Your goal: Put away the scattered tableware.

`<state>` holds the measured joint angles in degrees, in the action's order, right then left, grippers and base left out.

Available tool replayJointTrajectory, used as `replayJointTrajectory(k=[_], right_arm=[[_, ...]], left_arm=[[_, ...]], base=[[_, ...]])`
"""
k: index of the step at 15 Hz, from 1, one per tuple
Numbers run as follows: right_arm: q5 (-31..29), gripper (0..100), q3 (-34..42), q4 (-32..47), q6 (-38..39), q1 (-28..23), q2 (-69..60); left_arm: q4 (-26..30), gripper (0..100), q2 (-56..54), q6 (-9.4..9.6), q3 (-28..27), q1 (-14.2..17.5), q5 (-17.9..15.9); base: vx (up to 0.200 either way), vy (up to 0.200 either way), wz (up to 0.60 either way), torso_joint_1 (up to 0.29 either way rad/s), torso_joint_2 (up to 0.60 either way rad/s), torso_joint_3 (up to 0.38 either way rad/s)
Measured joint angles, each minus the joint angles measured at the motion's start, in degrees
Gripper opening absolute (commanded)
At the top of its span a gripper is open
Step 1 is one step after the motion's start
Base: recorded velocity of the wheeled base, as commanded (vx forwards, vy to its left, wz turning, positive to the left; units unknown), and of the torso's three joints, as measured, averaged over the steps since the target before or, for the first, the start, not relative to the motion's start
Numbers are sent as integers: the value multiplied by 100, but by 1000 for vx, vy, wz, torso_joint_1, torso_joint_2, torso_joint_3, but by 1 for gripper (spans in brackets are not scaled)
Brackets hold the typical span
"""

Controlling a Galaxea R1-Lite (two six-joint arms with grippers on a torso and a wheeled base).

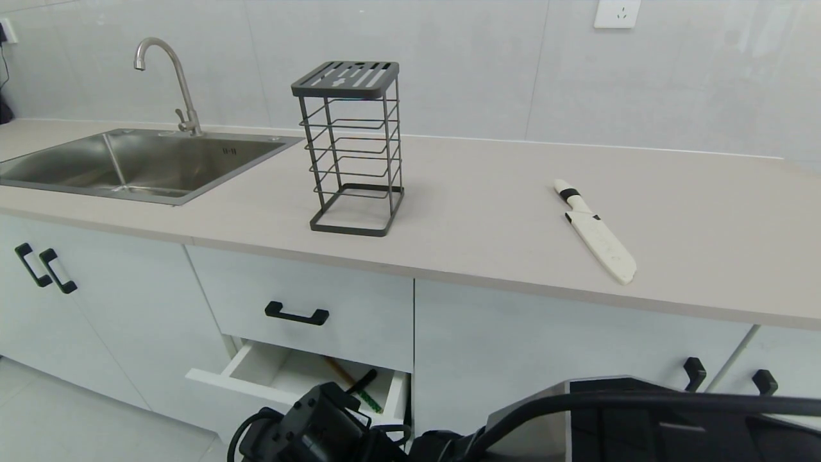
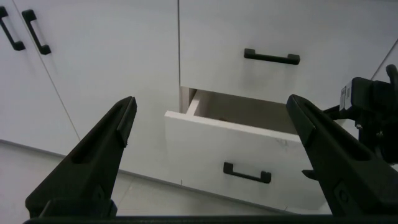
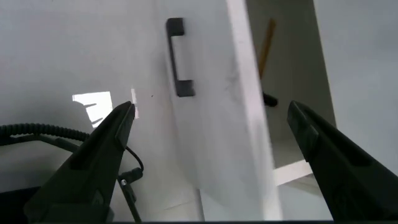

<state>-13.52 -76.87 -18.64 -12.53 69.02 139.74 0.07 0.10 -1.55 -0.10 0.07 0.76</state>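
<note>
The knife (image 1: 593,231), white with a black band on its handle, is seen lying flat on the desk (image 1: 487,205) at the right of centre in the head view. Its handle is turned toward the tiled wall and its blade tip toward the desk's front edge. Well apart from it, at the middle of the frame, a black wire rack (image 1: 351,147) with a slotted top is stood upright on the desk. A steel sink (image 1: 83,186) is set into the desk at the upper left, with a curved tap (image 1: 168,77) behind it. A wall socket (image 1: 617,13) is mounted at the upper right. Below the desk, at the lower centre, a white drawer (image 1: 256,366) is pulled partly out beneath a closed one. A thin wooden stick (image 3: 268,40) and a dark item that cannot be made out are lying inside it. The left claw (image 2: 210,106) is held spread wide in front of the drawer, whose front panel and black handle (image 2: 247,173) are framed between its fingers. The right claw (image 3: 210,112) is likewise spread wide, close to the drawer's front panel and near its top edge.
</note>
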Motion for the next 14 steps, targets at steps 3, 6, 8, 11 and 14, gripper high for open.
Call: replayJointTrajectory(k=[3,6,8,11,14], right_arm=[[137,100,72,-57,-13,38,-11],[193,100,196,-55,-9,32,-11],[288,100,284,-55,2,-48,1],[312,100,297,-51,33,-307,172],[332,100,278,-60,66,-474,411]], left_arm=[[2,100,0,0,0,0,0],[2,100,0,-1,0,0,0],[2,100,0,0,0,0,0],[2,100,0,-1,0,0,0],[2,100,0,0,0,0,0]], base=[[0,0,0,0,0,0],[0,0,0,0,0,0],[0,0,0,0,0,0],[0,0,0,0,0,0],[0,0,0,0,0,0]])
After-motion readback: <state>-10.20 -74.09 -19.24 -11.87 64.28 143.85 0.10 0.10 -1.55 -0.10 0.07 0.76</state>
